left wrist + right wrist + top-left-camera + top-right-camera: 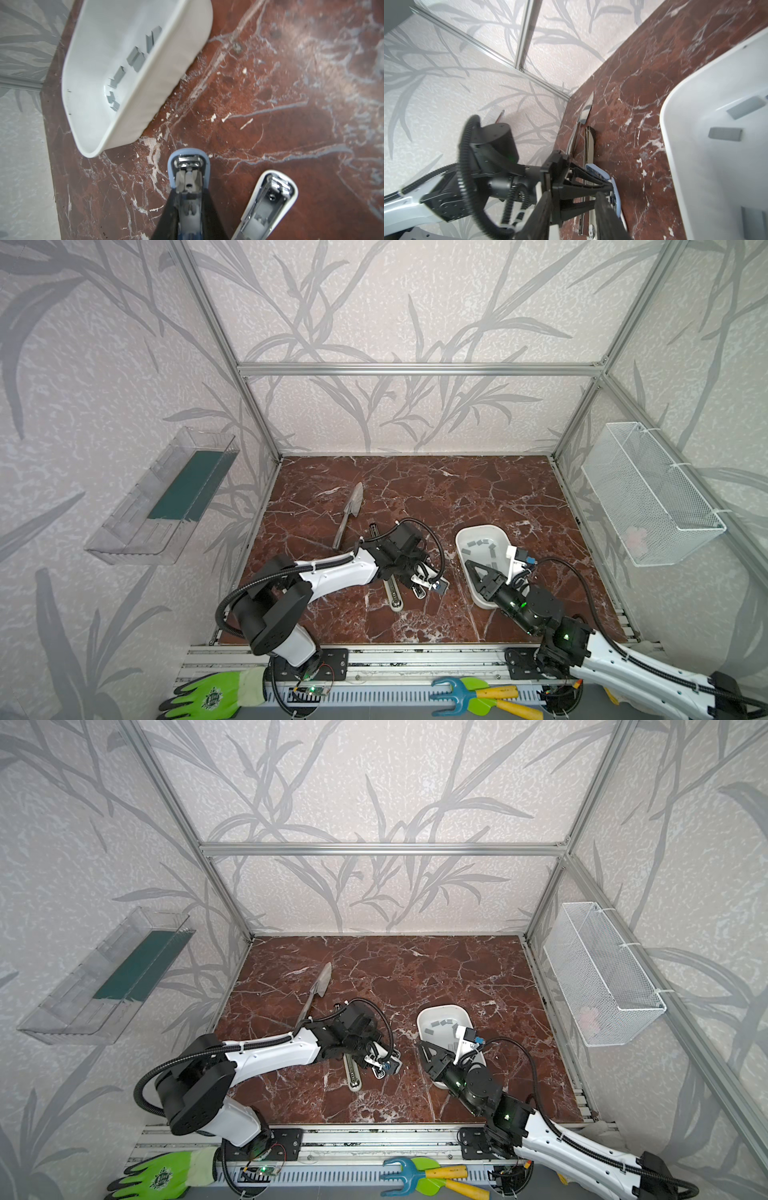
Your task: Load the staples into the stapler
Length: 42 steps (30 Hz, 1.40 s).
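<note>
The staples [482,543] [442,1023] are several small grey strips lying loose in a white tray [482,526] [440,1006]; the staples [135,58] [724,134] also show in both wrist views. My left gripper [428,580] [188,195] is shut on a blue stapler [188,162] that lies opened on the marble, its metal channel facing up. A white stapler [268,203] lies open right beside it. Over the tray's near left rim hovers my right gripper [471,566] [574,216], open with nothing between its fingers.
A metal trowel [349,510] and a long metal rail [392,593] lie left of the staplers. A wire basket [652,493] hangs on the right wall, a clear shelf [162,497] on the left. A green glove [212,695] and garden tools [478,695] lie in front.
</note>
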Each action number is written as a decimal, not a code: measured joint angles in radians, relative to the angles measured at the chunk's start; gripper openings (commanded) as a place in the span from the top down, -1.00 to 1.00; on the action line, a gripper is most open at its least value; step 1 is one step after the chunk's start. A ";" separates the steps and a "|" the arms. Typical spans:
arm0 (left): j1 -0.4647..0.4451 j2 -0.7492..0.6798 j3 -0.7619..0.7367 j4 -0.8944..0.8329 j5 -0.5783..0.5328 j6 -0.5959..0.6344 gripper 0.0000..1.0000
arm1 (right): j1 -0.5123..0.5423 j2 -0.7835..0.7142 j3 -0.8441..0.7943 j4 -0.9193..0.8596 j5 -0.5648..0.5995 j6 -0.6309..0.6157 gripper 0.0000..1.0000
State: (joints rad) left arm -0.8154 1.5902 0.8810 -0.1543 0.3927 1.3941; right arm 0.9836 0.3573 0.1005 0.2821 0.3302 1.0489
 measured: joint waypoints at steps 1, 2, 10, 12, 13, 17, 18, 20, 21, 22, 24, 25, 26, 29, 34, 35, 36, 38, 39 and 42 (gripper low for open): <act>0.008 0.026 0.031 -0.041 -0.003 0.056 1.00 | 0.000 -0.053 0.000 -0.037 0.018 -0.008 0.22; 0.012 0.042 0.054 -0.074 -0.003 0.091 1.00 | 0.000 -0.095 0.000 -0.070 0.031 -0.014 0.20; 0.037 0.185 0.323 -0.378 0.039 0.343 0.94 | -0.009 -0.310 0.000 -0.262 0.120 -0.079 0.05; 0.037 0.217 0.356 -0.426 0.050 0.379 0.93 | -0.012 -0.306 0.000 -0.278 0.128 -0.091 0.02; 0.034 0.235 0.365 -0.447 0.056 0.391 0.93 | -0.016 -0.298 0.000 -0.285 0.131 -0.099 0.01; 0.019 0.305 0.387 -0.517 0.071 0.418 0.89 | -0.029 -0.235 0.013 -0.307 0.132 -0.124 -0.03; 0.016 0.325 0.395 -0.536 0.074 0.422 0.86 | -0.035 -0.216 0.021 -0.312 0.130 -0.131 -0.04; 0.011 0.347 0.406 -0.555 0.082 0.428 0.75 | -0.049 -0.177 0.039 -0.313 0.121 -0.142 -0.06; 0.008 0.350 0.409 -0.558 0.085 0.429 0.67 | -0.058 -0.158 0.050 -0.312 0.111 -0.146 -0.08; 0.006 0.350 0.412 -0.562 0.088 0.428 0.60 | -0.066 -0.141 0.056 -0.307 0.103 -0.150 -0.08; 0.003 0.350 0.413 -0.563 0.092 0.427 0.51 | -0.085 -0.106 0.063 -0.294 0.079 -0.157 -0.10; 0.002 0.350 0.413 -0.565 0.095 0.427 0.46 | -0.096 -0.087 0.065 -0.287 0.066 -0.159 -0.10; 0.001 0.350 0.414 -0.566 0.096 0.427 0.41 | -0.106 -0.071 0.066 -0.282 0.052 -0.160 -0.10; 0.001 0.350 0.414 -0.567 0.098 0.427 0.28 | -0.139 -0.033 0.066 -0.273 0.012 -0.159 -0.10; 0.001 0.345 0.413 -0.557 0.099 0.420 0.10 | -0.189 -0.021 0.066 -0.254 -0.039 -0.155 -0.11; 0.001 0.340 0.413 -0.552 0.100 0.417 0.09 | -0.197 -0.021 0.066 -0.253 -0.046 -0.155 -0.11; 0.001 0.333 0.413 -0.548 0.102 0.412 0.09 | -0.207 -0.023 0.066 -0.253 -0.053 -0.155 -0.11; 0.001 0.308 0.413 -0.544 0.111 0.401 0.07 | -0.229 -0.027 0.066 -0.253 -0.064 -0.156 -0.12; 0.000 0.288 0.412 -0.539 0.119 0.388 0.07 | -0.241 -0.030 0.066 -0.255 -0.072 -0.157 -0.14; -0.002 0.200 0.394 -0.483 0.157 0.303 0.02 | -0.278 -0.031 0.075 -0.280 -0.082 -0.177 -0.20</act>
State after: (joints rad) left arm -0.8169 1.7905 1.2751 -0.6373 0.5495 1.6966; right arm 0.7055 0.3264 0.1753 0.0021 0.2478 0.8719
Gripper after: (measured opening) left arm 0.487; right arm 0.588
